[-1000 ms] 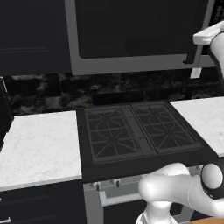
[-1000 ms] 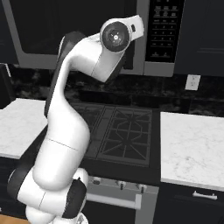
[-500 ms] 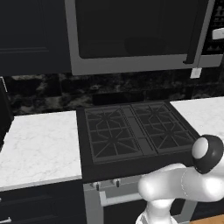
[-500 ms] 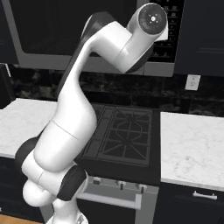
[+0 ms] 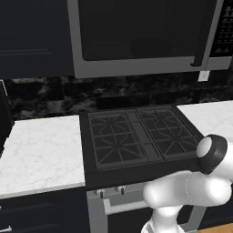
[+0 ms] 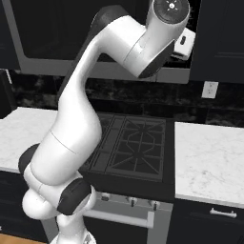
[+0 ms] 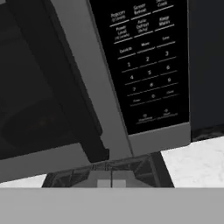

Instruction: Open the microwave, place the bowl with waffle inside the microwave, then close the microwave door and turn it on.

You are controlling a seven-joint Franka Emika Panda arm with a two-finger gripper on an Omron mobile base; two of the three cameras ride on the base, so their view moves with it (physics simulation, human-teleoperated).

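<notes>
Microwave (image 5: 141,38) — one, mounted above the stove (image 5: 136,136), front shut. Microwave door (image 7: 48,87) — one, closed; black bar handle (image 5: 204,36) at its right edge, beside one button panel (image 7: 144,65). A second ago the arm's (image 6: 95,105) upper end stood lower and further left; it has since risen toward the panel side, and the hand view now looks closely at handle and keypad — judged an approach to press a button and turn the microwave on, door already shut again. Fingers: cannot tell whether spread or closed. Tabletop sections — two, white marble, left (image 5: 38,148) and right (image 6: 209,157).
</notes>
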